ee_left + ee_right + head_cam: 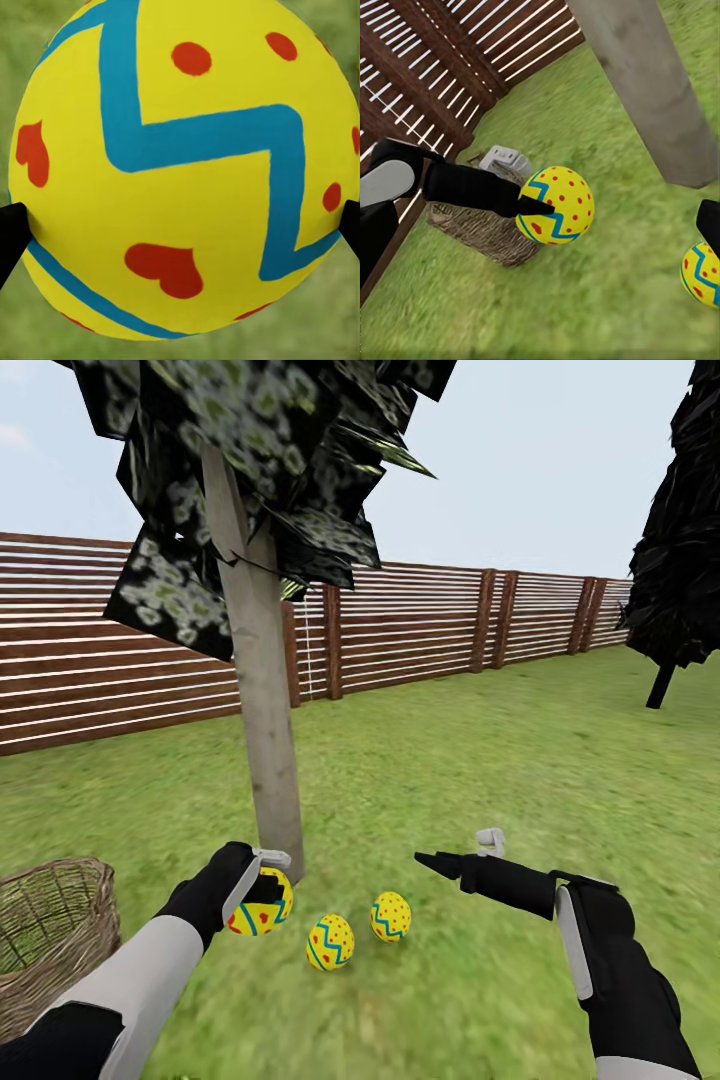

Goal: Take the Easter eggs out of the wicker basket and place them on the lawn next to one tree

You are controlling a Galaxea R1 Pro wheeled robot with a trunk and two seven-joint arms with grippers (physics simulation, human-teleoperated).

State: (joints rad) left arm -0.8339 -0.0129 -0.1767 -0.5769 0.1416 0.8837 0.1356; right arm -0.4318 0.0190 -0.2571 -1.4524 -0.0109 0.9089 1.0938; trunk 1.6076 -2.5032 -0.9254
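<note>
My left gripper (262,898) is shut on a yellow Easter egg (258,912) with red dots and blue zigzags, low beside the foot of the pale tree trunk (263,700). Up close, that egg (180,165) sits between two black fingertips (10,234). In the right wrist view the held egg (556,206) is just above the grass. Two more eggs (330,942) (390,917) lie on the lawn (480,760) right of the trunk. The wicker basket (50,930) stands at the lower left; its inside is mostly hidden. My right gripper (436,862) hovers open and empty, right of the eggs.
A brown slat fence (420,620) runs behind the tree. An all-black tree (675,560) stands at the far right. Open grass stretches between it and the pale trunk. In the right wrist view, the basket (487,229) sits near the fence (427,67).
</note>
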